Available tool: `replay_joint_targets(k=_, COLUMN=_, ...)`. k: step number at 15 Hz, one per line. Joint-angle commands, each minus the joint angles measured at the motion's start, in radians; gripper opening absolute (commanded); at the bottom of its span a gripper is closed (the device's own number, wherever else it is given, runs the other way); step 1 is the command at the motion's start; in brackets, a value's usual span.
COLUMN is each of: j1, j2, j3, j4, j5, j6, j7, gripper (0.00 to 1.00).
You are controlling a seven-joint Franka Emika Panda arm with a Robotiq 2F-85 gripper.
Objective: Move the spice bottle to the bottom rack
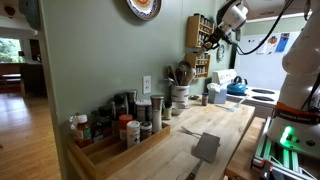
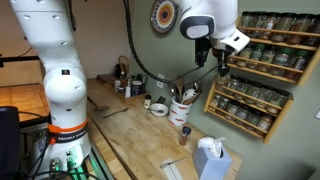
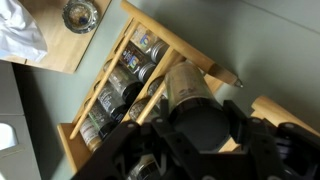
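My gripper [image 3: 190, 125] is shut on a spice bottle [image 3: 185, 88] with a black cap and a pale label. It holds the bottle right in front of the narrow light-wood wall rack [image 3: 110, 65], which has several tiers of small bottles. In both exterior views the gripper [image 1: 211, 41] [image 2: 222, 66] is at the rack's edge, about mid-height. The bottom rack [image 2: 243, 121] lies below the gripper and holds several small bottles. It also shows in an exterior view [image 1: 201, 70].
A long stepped wooden tray of larger jars [image 1: 118, 138] stands on the wooden counter. A utensil crock [image 1: 180, 93], a blue kettle [image 1: 237, 88] and a grey spatula [image 1: 207, 147] are nearby. A tissue box [image 2: 211, 160] and a brown jar [image 2: 180, 112] stand below the rack.
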Motion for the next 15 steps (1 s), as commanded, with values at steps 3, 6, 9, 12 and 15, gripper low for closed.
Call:
replay_joint_targets(k=3, j1=0.002, j2=0.055, j3=0.006, j4=0.054, j5=0.085, j6=0.007, j7=0.003, gripper=0.31)
replay_joint_targets(k=6, j1=-0.004, j2=0.079, j3=0.016, j4=0.071, j5=0.095, j6=0.004, j7=0.015, gripper=0.31)
replay_joint_targets(k=9, j1=-0.009, j2=0.102, j3=0.025, j4=0.086, j5=0.091, j6=-0.002, j7=0.025, gripper=0.31)
replay_joint_targets(k=12, j1=-0.013, j2=0.119, j3=0.032, j4=0.097, j5=0.084, j6=-0.005, j7=0.034, gripper=0.31)
replay_joint_targets(k=15, j1=-0.017, j2=0.134, j3=0.040, j4=0.102, j5=0.080, j6=-0.001, j7=0.041, gripper=0.31)
